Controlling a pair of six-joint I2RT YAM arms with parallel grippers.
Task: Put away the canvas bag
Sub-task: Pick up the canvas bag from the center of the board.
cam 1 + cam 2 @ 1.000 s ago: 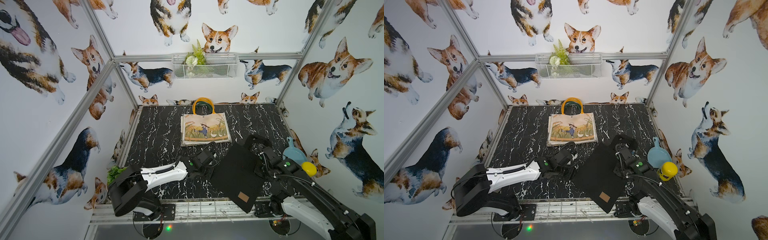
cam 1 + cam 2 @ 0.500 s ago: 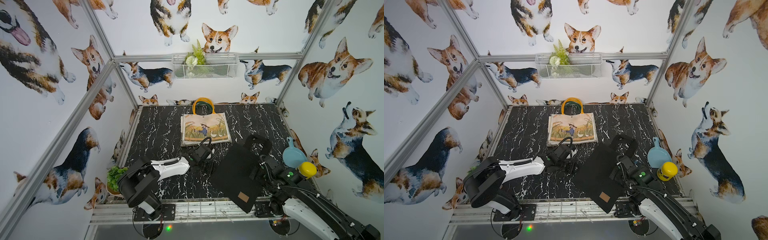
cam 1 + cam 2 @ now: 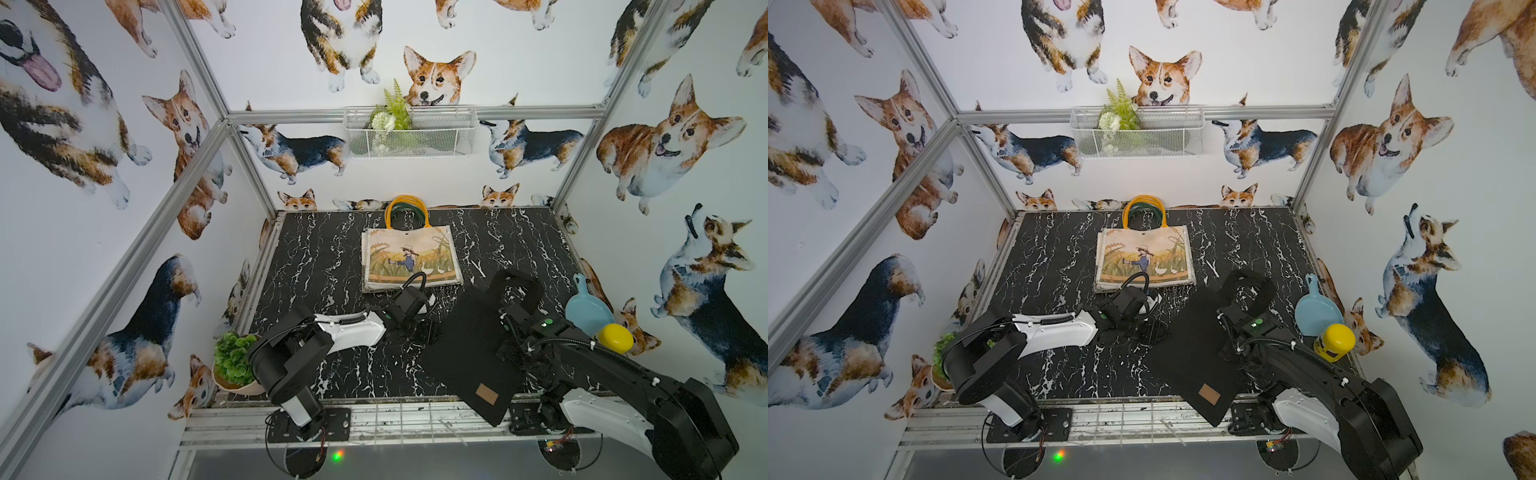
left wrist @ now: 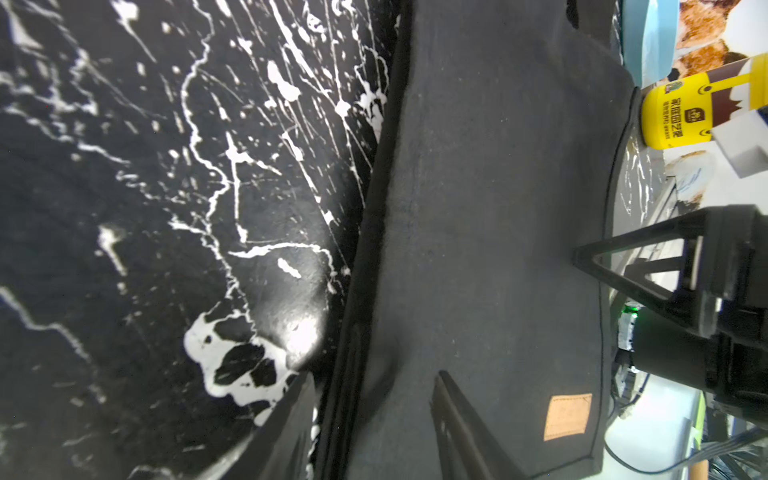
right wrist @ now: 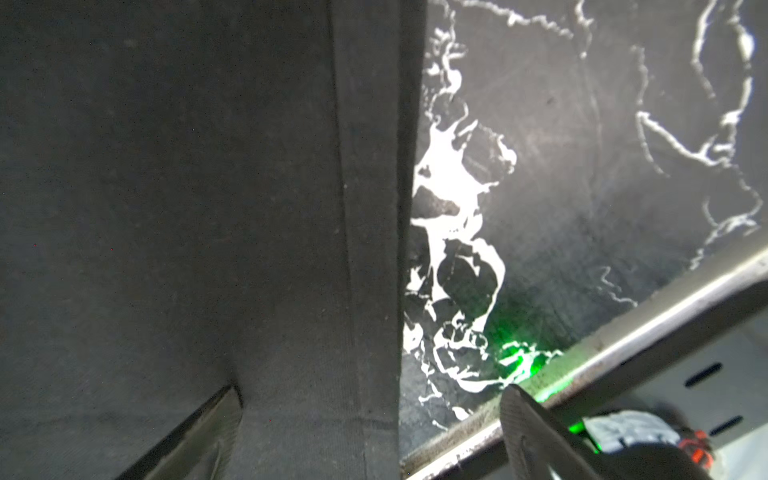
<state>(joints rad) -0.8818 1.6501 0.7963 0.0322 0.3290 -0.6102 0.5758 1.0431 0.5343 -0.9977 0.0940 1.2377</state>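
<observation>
Canvas bag (image 3: 465,345) overhangs the table's (image 3: 332,257) front edge. Left gripper (image 4: 374,376) half-open, right gripper (image 5: 370,388) wide, neither holding: a nudge could shift it.

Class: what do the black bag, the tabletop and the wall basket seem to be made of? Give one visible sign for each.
The black bag: matte woven cloth, probably canvas; fine weave, stitched hem, tan sewn patch.
The tabletop: glossy black marble-look surface, maybe laminate; white veins, glare spot.
The wall basket: white-coated metal mesh; see-through grid.
</observation>
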